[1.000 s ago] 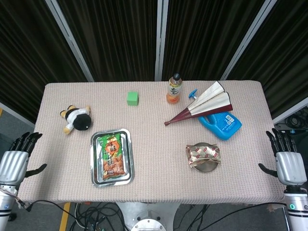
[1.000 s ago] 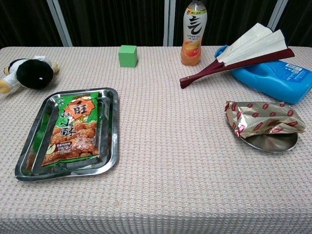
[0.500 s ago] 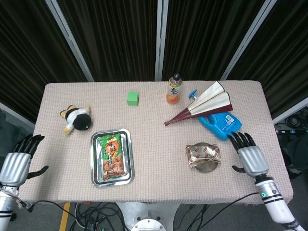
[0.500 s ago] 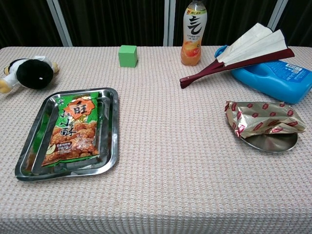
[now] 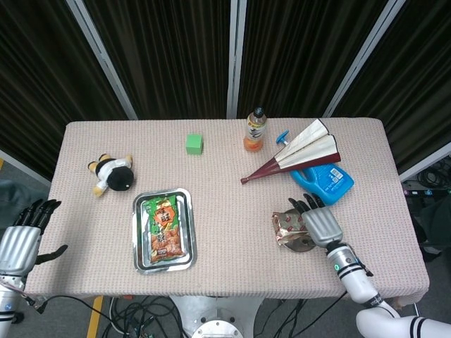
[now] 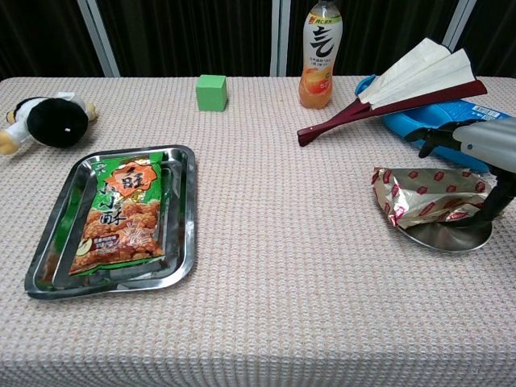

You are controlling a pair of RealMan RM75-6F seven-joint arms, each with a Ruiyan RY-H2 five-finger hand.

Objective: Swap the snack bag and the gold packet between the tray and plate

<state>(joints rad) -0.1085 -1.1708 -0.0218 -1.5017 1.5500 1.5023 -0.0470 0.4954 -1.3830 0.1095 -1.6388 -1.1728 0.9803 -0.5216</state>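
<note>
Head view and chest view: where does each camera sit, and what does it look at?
Head view: high, looking down on the whole table; shows left hand and right hand.
Chest view: low at the near edge, looking across the table; shows only the right hand.
Shared: gold packet, snack bag.

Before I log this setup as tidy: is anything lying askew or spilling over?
Two things stand out. The gold packet is crumpled and overhangs the left rim of its plate. The folding fan lies propped across the blue detergent bottle, which is on its side. No spill shows.
</note>
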